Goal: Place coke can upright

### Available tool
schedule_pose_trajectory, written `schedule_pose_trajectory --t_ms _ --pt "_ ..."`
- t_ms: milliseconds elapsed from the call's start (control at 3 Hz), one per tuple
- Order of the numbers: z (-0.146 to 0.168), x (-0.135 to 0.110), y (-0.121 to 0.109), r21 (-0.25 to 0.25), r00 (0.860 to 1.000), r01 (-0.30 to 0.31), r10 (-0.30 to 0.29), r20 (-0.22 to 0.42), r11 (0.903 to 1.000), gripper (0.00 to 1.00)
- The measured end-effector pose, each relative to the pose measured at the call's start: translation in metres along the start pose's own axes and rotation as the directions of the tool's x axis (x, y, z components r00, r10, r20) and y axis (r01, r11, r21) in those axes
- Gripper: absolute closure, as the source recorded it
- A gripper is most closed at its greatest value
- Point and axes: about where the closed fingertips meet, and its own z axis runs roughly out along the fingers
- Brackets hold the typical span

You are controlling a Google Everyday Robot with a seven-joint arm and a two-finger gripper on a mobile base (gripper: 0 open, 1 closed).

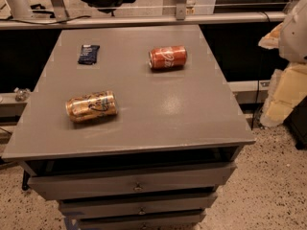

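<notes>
The coke can (167, 57), red-orange with white script, lies on its side on the grey table top (158, 109), toward the back and right of centre, its silver top facing left. My gripper (284, 94) shows as pale cream parts at the right edge of the camera view, beyond the table's right side and well away from the can. It holds nothing that I can see.
A gold patterned can (91, 106) lies on its side at the front left. A dark blue snack packet (88, 53) lies flat at the back left. Drawers (134, 181) sit below the top. A rail and a chair base stand behind the table.
</notes>
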Motion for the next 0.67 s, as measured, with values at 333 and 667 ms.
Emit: schedule_pose_trajectory --t_ms 333,667 --pt "0.000 -0.001 -0.001 0.004 1.000 0.003 -0.003 0.002 1.0000 0.00" --pt "0.014 -0.018 -0.018 0.023 0.998 0.052 -0.052 0.019 0.9984 0.00"
